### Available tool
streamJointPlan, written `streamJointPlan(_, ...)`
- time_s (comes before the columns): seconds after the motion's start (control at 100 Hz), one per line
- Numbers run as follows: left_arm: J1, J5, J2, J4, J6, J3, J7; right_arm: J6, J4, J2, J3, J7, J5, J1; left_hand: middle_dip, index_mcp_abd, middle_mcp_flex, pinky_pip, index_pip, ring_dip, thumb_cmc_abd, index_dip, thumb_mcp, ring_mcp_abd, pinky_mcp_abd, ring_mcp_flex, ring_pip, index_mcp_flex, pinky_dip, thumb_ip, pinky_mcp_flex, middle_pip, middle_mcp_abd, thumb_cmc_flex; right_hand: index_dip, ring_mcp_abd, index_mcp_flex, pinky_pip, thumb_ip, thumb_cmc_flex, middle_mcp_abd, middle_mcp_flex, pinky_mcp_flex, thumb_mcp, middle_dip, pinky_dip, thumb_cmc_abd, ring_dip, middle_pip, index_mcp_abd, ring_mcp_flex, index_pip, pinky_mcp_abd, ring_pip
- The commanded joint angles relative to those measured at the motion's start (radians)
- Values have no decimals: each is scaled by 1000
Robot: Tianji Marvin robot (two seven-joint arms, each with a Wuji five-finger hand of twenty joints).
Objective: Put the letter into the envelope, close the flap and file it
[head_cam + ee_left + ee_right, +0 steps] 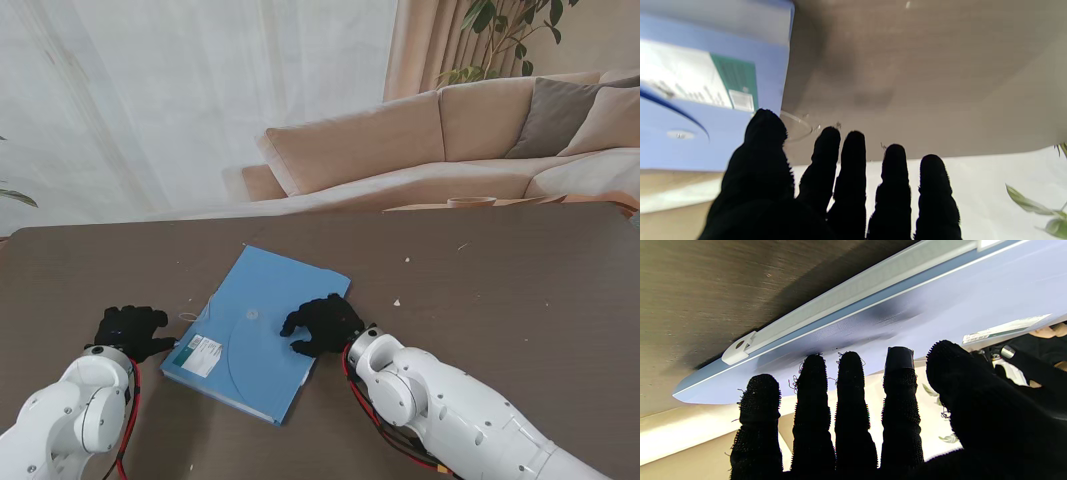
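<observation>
Stand view, flat glossy blue envelope point(255, 330), wood-grain table point(500, 290)

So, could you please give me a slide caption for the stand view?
Right hand rests on the blue envelope, left hand open beside it on the brown table.

envelope point(250, 325) flat on table point(500, 290) | right robot hand point(322, 324) on it
</observation>
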Motion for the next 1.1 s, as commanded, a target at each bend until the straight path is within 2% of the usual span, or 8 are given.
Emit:
streamJointPlan(0.0,8,-22,1,2,-6,4,-55,10,7,-2,-3,18,2,-11,15,15,84,97,27,3,63,5,-21,30,32,42,53,94,-48,16,-5,33,30,20,18,58,-31,-10,26,-14,-3,-37,-16,-3,1,-6,14,-9,5,-11,6,-19,10,0)
streamJointPlan(0.02,9,-25,3,2,-7,5,-69,13,6,-2,-2,18,2,-12,10,10,103,130,23,-5,69,-2,-23,28,31,47,64,115,-70,16,-10,33,29,26,19,59,-31,-10,26,-13,-3,-37,-15,-4,1,-6,14,-9,4,-11,5,-19,10,-1)
streamJointPlan(0.16,20,-59,10,-8,-28,12,-132,34,-4,-2,6,22,7,-24,-2,-45,142,216,-21,-22,57,-36,-1,16,19,52,94,184,-115,10,-25,26,10,91,22,83,-35,6,27,-16,-3,-42,9,-10,0,0,27,-7,3,-8,16,-25,21,5)
streamJointPlan(0.31,51,-113,15,-36,-57,7,-171,82,-40,0,41,31,16,-63,-1,-49,149,235,-23,-24,49,-45,12,15,17,56,105,199,-125,12,-27,30,7,119,30,114,-44,94,38,-16,-1,-63,57,-17,-2,46,41,1,2,-13,39,-35,33,19)
streamJointPlan(0.45,95,-160,19,-77,-102,-6,-203,156,-90,4,84,33,4,-112,2,-48,155,250,-18,-24,47,-45,15,17,19,61,116,206,-130,11,-27,36,9,123,26,117,-46,185,38,-2,11,-62,100,-6,16,97,39,42,40,-16,62,-1,22,90)
streamJointPlan(0.59,131,-203,24,-117,-139,-6,-233,208,-140,14,129,57,-13,-160,4,-47,158,262,-20,-24,43,-51,19,19,20,62,123,206,-136,11,-27,38,8,129,16,118,-51,211,39,-2,20,-71,111,-4,39,108,43,63,74,-19,57,15,20,132)
streamJointPlan(0.91,158,-287,38,-196,-156,58,-310,202,-202,37,209,105,-56,-225,6,-62,146,277,-55,-23,44,-81,28,17,18,55,132,167,-146,11,-33,40,8,134,12,116,-61,170,37,2,19,-97,65,-17,36,94,39,54,60,-59,22,14,27,111)
streamJointPlan(1.09,168,-302,44,-228,-171,76,-334,187,-219,41,232,108,-66,-247,8,-80,139,280,-69,-23,44,-90,30,16,18,52,133,143,-152,11,-35,40,7,133,10,115,-52,158,32,17,18,-88,55,-18,35,91,24,51,56,-82,21,30,29,107)
